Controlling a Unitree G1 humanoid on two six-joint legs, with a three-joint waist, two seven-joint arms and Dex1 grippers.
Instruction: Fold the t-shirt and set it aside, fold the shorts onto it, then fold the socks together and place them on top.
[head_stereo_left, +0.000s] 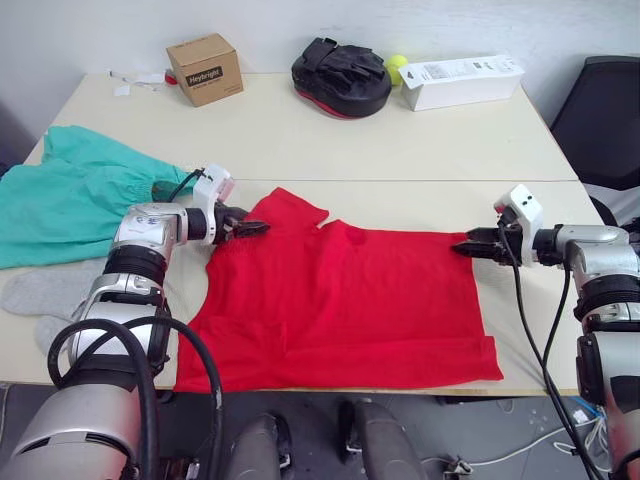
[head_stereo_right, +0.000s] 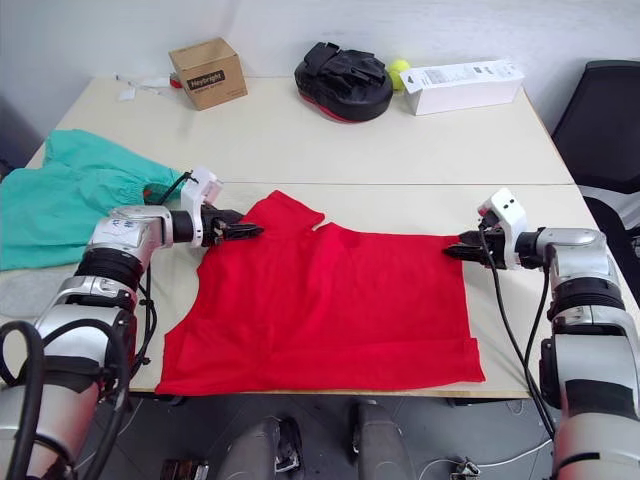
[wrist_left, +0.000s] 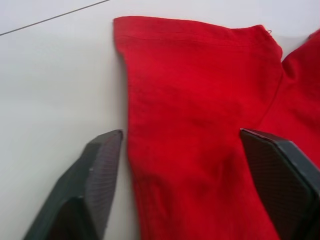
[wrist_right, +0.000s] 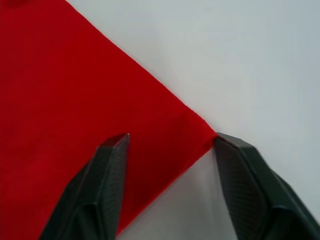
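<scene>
Two pale tables (head_stereo_left: 300, 140) (white wall (head_stereo_left: 100, 25) behind)

Matt red cloth t-shirt (head_stereo_left: 340, 300) (faintly creased) on smooth pale table (head_stereo_left: 300, 135)

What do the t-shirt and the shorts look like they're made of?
The t-shirt looks like thin matte knit, probably cotton: it lies flat with soft creases and stitched hems. The shorts look like a light woven fabric, gathered at the waist; the exact fibre is unclear.

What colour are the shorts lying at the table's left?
Teal-green, plain; the shorts show best in the left eye view.
</scene>
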